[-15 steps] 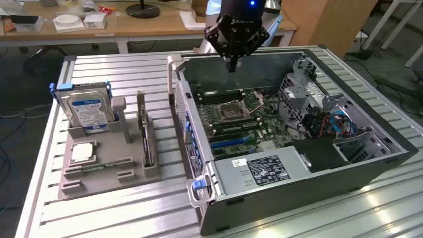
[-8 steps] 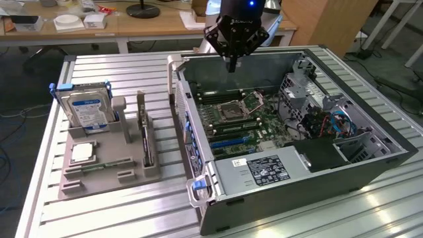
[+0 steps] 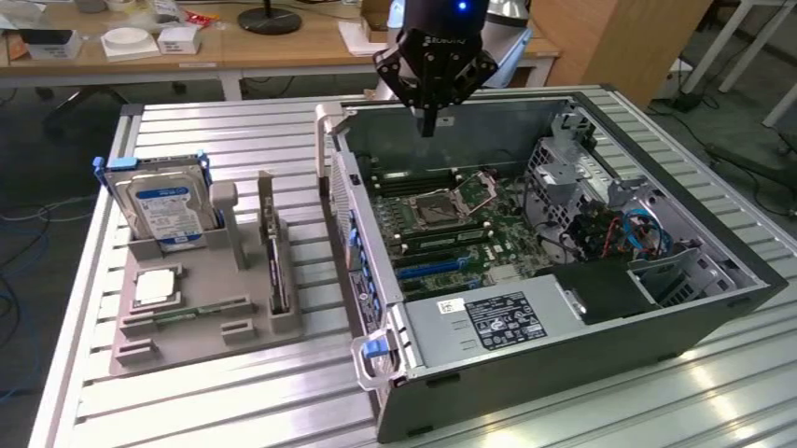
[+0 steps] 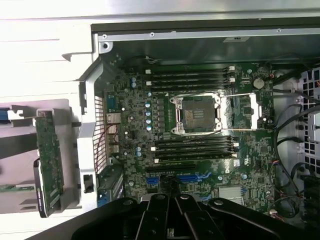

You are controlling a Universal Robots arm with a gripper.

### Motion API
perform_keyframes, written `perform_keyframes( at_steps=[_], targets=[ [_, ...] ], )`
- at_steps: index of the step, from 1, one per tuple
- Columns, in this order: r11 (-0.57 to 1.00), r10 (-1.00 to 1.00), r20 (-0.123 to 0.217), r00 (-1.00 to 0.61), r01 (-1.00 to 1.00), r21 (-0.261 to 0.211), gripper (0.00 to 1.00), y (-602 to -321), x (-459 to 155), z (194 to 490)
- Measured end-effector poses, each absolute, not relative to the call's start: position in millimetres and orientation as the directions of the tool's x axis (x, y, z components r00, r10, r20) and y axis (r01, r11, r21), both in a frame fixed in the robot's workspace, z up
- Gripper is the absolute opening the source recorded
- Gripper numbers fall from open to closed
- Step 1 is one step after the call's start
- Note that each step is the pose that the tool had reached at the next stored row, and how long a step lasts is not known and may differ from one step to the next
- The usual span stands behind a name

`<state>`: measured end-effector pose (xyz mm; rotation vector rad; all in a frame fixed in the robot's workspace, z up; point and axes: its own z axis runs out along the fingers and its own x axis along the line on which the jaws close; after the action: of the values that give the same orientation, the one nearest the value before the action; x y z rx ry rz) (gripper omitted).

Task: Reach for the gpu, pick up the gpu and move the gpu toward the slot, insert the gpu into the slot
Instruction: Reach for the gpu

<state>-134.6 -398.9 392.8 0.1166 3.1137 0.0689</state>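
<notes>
The gpu (image 3: pixel 276 266) is a thin card standing on its edge in a grey holder (image 3: pixel 205 308), at the exterior view's left of the open computer case (image 3: pixel 548 317). In the wrist view the gpu (image 4: pixel 48 160) shows as a green board with a metal end bracket. My gripper (image 3: pixel 427 123) hangs above the far side of the case with its fingers together and nothing between them. It is well apart from the gpu. A long blue slot (image 3: pixel 430 269) lies on the green motherboard (image 3: pixel 492 229), near my gripper (image 4: pixel 175 200) in the wrist view, where the slot (image 4: pixel 192 177) sits just ahead of the fingers.
A silver hard drive (image 3: pixel 162 210) with a blue-white label stands in the same holder, with a processor chip (image 3: pixel 156 287) in front of it. The open processor socket (image 4: pixel 197 114), memory slots (image 4: pixel 192 77) and cables (image 3: pixel 629 229) lie inside the case. Slatted metal table (image 3: pixel 224 131) around.
</notes>
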Motion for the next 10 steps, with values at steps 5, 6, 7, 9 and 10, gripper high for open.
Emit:
perform_keyframes(
  at_steps=[5, 6, 7, 9, 10],
  targets=[
    [0.996, 0.075, -0.023, -0.997, 0.074, 0.045, 0.10, -398.8, -141.5, 392.8],
    [0.996, 0.075, -0.023, -0.997, 0.074, 0.045, 0.10, -398.8, -142.7, 392.8],
    [0.996, 0.075, -0.023, -0.997, 0.074, 0.045, 0.10, -398.9, -143.9, 392.8],
    [0.996, 0.075, -0.023, -0.997, 0.074, 0.045, 0.10, -398.8, -146.3, 392.8],
    [0.996, 0.075, -0.023, -0.997, 0.074, 0.045, 0.10, -398.8, -147.5, 392.8]
  ],
)
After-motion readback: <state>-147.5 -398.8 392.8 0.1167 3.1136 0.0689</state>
